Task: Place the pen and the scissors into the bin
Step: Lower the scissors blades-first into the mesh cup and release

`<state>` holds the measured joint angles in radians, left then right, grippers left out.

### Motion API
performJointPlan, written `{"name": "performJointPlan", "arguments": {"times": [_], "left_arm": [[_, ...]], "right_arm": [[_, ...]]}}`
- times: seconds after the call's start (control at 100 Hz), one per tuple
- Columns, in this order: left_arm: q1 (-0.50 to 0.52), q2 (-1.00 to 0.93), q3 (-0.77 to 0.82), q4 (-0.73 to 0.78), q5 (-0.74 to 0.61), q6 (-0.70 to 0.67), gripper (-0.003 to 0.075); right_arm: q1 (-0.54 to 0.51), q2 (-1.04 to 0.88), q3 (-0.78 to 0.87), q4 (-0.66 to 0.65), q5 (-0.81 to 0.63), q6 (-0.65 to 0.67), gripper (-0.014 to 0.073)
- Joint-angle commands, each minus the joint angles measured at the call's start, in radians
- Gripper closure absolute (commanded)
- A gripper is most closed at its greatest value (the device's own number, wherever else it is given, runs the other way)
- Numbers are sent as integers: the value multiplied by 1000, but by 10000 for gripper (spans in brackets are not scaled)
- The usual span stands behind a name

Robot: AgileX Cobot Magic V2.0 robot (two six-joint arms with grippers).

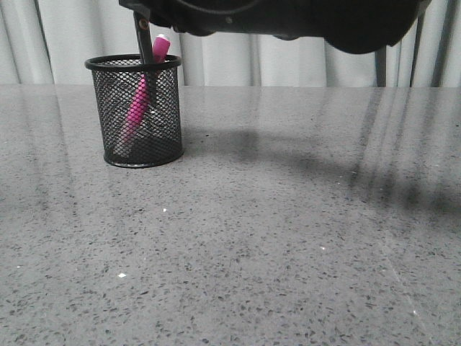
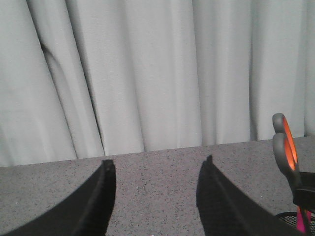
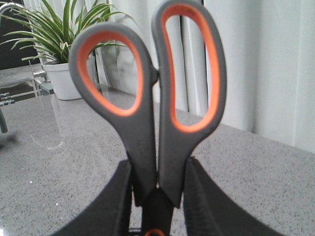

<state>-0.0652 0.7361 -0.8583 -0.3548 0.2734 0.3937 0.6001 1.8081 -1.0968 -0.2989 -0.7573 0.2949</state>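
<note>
The black mesh bin (image 1: 167, 122) stands at the left of the table. The pink pen (image 1: 138, 104) leans inside it, its top end above the rim. My right gripper (image 3: 159, 163) is shut on the scissors (image 3: 147, 103) just below the orange-lined loops, holding them upright with the handles up. In the front view the dark blades (image 1: 145, 45) reach down into the bin beside the pen. My left gripper (image 2: 158, 161) is open and empty above the table, beside the bin. The scissor handles (image 2: 285, 145), bin rim (image 2: 288, 216) and pen (image 2: 300, 221) show at that view's edge.
Dark arm bodies (image 1: 288, 18) fill the top of the front view above the bin. A potted plant (image 3: 64, 44) and a clear stand (image 3: 42, 113) sit off to one side in the right wrist view. White curtains (image 2: 147, 73) hang behind the grey speckled table (image 1: 288, 238).
</note>
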Motion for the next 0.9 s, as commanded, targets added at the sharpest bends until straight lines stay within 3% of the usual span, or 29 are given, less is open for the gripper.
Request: {"name": "performJointPlan", "arguments": {"times": [0.0, 0.31, 0.65, 0.76, 0.89], "left_arm": [[4, -3, -27, -6, -69, -10, 376], [4, -3, -27, -3, -69, -10, 376], [4, -3, -27, -1, -69, -10, 376], [4, -3, -27, -1, -69, -10, 376], [4, -3, -27, -1, -69, -10, 376]], "right_arm": [[3, -40, -13, 2, -119, -12, 668], [3, 5, 44, 2, -215, -10, 669], [3, 9, 47, 1, -227, -10, 664], [3, 9, 47, -2, -232, -10, 579], [3, 9, 47, -7, -260, -10, 368]]}}
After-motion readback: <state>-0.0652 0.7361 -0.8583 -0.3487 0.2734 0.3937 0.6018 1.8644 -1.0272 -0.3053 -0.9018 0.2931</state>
